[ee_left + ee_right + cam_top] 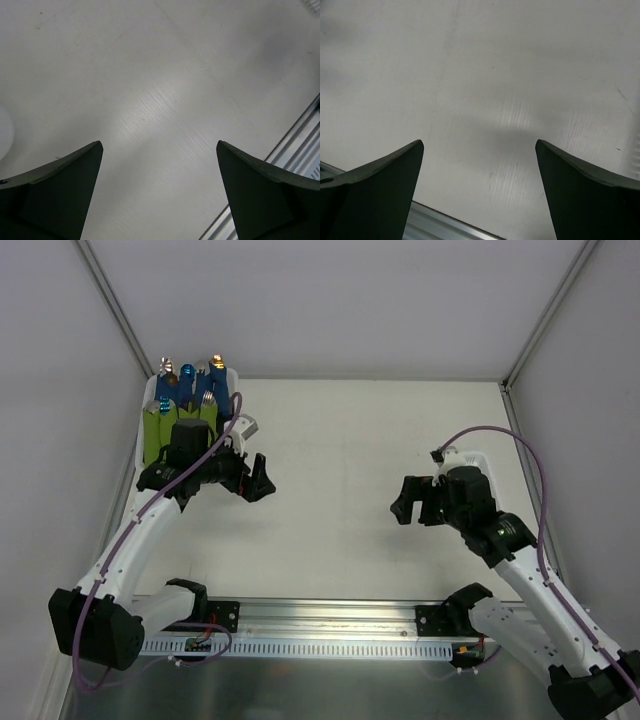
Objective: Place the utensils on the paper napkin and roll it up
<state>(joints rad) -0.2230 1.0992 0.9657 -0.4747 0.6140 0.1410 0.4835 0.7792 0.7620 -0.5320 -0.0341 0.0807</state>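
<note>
Lime-green paper napkin (155, 432) material lies rolled in a white bin (146, 400) at the back left, next to blue tube bundles (196, 388). Metal utensil heads (215, 364) stick out of the bundles' far ends; no loose utensils show on the table. My left gripper (252, 483) hovers just right of the bin, open and with nothing in it. In the left wrist view the left gripper (160, 145) frames only bare table. My right gripper (403, 500) hangs open over the table's right half. The right gripper (480, 142) also frames bare table.
The left arm's wrist covers the bin's near part. A metal rail (320, 615) runs along the near edge between the arm bases and shows in the right wrist view as the rail (445, 225). White walls close in the table on three sides.
</note>
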